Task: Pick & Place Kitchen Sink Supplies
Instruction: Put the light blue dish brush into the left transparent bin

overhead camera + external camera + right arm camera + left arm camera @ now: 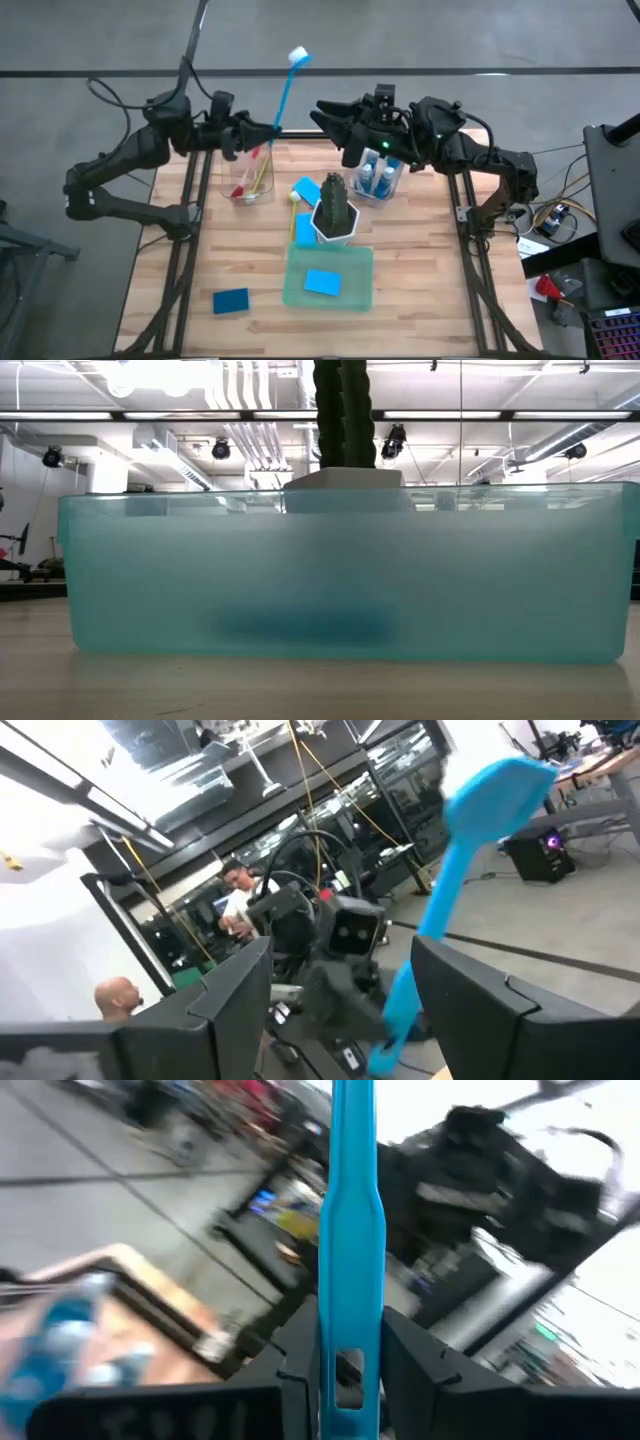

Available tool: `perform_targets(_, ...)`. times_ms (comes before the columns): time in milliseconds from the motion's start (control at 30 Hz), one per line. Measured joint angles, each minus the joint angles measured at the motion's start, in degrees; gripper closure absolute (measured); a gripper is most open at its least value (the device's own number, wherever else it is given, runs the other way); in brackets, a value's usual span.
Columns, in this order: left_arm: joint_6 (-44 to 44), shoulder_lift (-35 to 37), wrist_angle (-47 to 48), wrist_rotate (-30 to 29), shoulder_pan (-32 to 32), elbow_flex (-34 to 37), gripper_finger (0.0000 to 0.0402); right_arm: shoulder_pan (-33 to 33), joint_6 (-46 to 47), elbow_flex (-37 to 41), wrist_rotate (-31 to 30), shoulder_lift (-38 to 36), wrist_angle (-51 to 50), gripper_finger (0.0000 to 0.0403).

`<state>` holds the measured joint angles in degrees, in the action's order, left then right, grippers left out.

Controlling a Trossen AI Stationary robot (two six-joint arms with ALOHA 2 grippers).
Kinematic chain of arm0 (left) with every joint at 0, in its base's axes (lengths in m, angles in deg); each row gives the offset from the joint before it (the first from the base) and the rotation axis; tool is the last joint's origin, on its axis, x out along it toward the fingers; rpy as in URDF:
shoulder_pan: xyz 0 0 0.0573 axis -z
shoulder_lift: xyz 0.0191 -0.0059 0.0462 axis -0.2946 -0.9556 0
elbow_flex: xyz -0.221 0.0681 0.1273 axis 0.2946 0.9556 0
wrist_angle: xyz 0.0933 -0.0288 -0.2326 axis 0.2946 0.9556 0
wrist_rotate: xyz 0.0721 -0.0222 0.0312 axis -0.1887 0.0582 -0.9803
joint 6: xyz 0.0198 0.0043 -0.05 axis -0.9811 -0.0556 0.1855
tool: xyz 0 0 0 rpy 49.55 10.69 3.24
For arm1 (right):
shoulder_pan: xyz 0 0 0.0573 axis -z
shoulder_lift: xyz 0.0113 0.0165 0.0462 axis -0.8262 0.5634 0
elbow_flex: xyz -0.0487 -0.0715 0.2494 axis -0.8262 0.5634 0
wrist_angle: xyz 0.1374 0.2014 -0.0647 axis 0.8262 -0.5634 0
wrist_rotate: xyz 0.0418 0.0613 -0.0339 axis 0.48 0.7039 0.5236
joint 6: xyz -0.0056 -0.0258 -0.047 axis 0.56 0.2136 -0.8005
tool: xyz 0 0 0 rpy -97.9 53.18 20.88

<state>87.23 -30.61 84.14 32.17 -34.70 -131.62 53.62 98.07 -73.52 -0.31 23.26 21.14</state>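
Green tray (pixel 340 600) sitting nearest, sponge (pixel 322 282) inside. Left gripper (pixel 262 137) clenching blue brush (pixel 287 90) above far-left bin (pixel 250 185); right gripper (pixel 335 122) hanging released over bottles (pixel 378 178). Loose sponges (pixel 230 300), yellow brush (pixel 293 215) waiting, roughly half done.

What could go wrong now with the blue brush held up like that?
The left tool grips the blue brush only near its handle end, so the long shaft could pivot or slip. The right tool is open just beside it above the table's far edge; a collision or a drop off the table seems possible.
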Motion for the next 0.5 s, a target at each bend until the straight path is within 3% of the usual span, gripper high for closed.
perform_targets(267,-1.06,2.32,15.79,-16.50,-0.36,0.00,0.0308,-0.04,-5.40,-0.05,0.03,-2.54,-3.62,0.0160)
perform_targets(500,3.26,2.64,30.84,-30.71,-0.37,0.00,0.0329,0.00,-12.11,-0.12,1.12,-6.39,-7.63,0.0169)
